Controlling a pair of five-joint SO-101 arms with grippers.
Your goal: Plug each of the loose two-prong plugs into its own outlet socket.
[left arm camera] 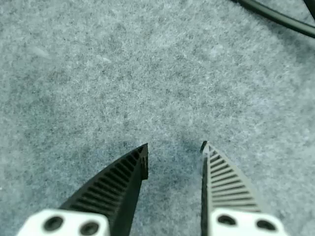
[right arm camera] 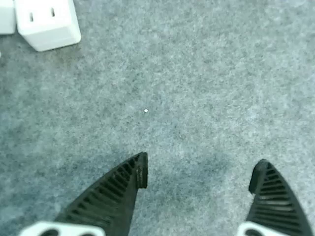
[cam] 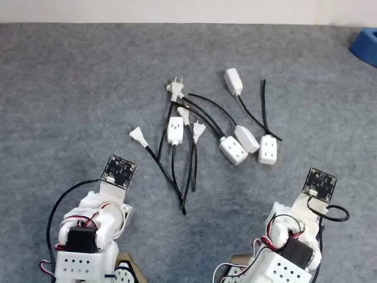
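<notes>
Left gripper (left arm camera: 173,147): my jaws spread, empty, over bare carpet (left arm camera: 98,73). Right gripper (right arm camera: 202,164): jaws spread wider, empty, nearest socket (right arm camera: 47,22) just ahead. Loose plugs (cam: 139,137) and outlet sockets (cam: 175,130) clustered mid-carpet. Judgement: 0 plugged, everything left.

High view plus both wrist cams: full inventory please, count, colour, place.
outlet sockets: three, white, mid-table among the cords
two-prong plugs: about four, white on black cords, loose, left part of the cluster
white blocks: two, kind unclear, right part of the cluster
blue object: one, far right edge
table: one, grey carpet-like top
left claw: one, black, open over bare carpet
right claw: one, black, open, near a socket
</notes>
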